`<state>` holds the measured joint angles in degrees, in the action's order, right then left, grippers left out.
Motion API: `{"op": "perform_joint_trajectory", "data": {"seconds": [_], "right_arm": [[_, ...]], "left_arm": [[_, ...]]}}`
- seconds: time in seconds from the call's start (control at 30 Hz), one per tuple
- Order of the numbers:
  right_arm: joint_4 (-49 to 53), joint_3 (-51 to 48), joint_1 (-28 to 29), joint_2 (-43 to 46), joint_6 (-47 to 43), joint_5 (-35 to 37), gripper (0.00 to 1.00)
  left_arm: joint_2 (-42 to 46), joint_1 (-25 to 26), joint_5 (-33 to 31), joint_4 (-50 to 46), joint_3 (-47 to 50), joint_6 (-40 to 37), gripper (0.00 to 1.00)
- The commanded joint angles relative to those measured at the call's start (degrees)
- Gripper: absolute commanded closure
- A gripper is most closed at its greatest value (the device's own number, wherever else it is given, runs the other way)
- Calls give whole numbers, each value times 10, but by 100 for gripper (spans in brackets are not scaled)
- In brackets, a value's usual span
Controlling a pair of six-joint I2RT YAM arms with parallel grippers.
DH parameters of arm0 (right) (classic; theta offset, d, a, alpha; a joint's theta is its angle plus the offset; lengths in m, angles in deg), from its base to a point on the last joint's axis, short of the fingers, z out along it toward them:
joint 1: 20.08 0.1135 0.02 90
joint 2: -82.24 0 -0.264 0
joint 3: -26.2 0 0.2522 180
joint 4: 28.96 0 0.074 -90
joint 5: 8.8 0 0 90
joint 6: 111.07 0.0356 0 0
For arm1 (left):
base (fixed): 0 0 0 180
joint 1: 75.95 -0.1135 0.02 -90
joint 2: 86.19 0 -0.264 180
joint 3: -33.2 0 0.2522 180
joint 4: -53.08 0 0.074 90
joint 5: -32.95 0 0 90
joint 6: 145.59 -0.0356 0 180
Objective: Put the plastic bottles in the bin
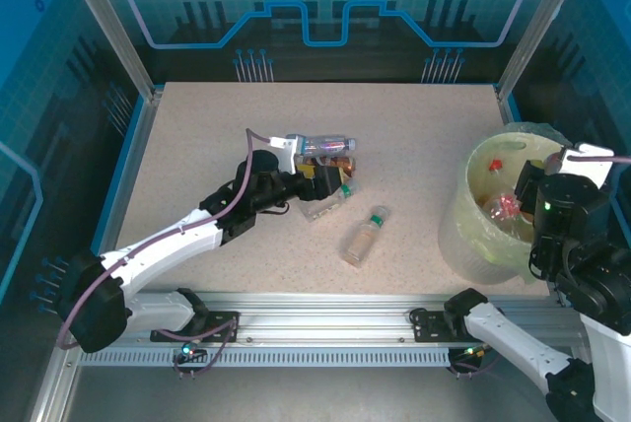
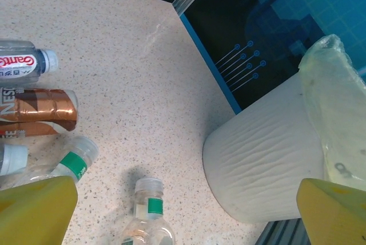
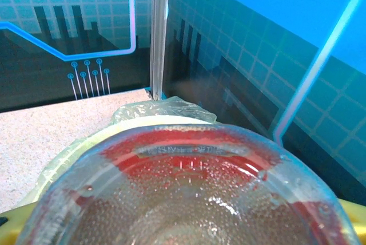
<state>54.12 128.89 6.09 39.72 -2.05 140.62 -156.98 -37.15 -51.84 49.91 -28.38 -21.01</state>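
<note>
Several plastic bottles lie mid-table: a clear one with a red label (image 1: 330, 142), a brown-labelled one (image 1: 331, 161) and a green-capped one (image 1: 332, 202). My left gripper (image 1: 323, 178) hovers open over this cluster. In the left wrist view its yellow fingertips (image 2: 34, 210) stand wide apart, and a lone clear bottle with a green band (image 2: 146, 222) lies on the table between them, untouched. The bin (image 1: 493, 207) stands at the right. Above it my right gripper (image 1: 537, 207) is shut on a red-labelled bottle (image 3: 189, 193), whose base looms close over the bin's bagged rim (image 3: 86, 145).
The lone bottle (image 1: 364, 236) lies between the cluster and the bin. The bin's ribbed wall (image 2: 269, 159) stands near the table's right edge and a blue wall. A metal rail (image 1: 325, 309) runs along the near edge. More red-capped bottles lie inside the bin (image 1: 496, 164).
</note>
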Motion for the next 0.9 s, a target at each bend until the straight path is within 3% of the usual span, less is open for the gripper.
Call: {"op": "perform_joint_trajectory", "data": {"seconds": [0.0,0.13,0.3,0.43,0.57,0.87], "right_arm": [[9,-2,-12,-25,6,-10,62],[-8,-3,-79,-56,-3,-115,62],[-30,-26,-268,-98,-18,-365,61],[-46,-49,-340,-120,-10,-488,51],[-41,-60,-360,-143,-1,-495,27],[-51,-59,-366,-123,9,-459,0]], "left_arm": [[12,-8,-15,-2,14,10,1],[12,-13,-11,-3,19,15,1],[15,-19,-13,-7,25,19,1],[19,-25,-19,-15,31,21,1],[17,-31,-21,-25,31,24,1],[8,-39,-28,-44,25,29,1]]}}
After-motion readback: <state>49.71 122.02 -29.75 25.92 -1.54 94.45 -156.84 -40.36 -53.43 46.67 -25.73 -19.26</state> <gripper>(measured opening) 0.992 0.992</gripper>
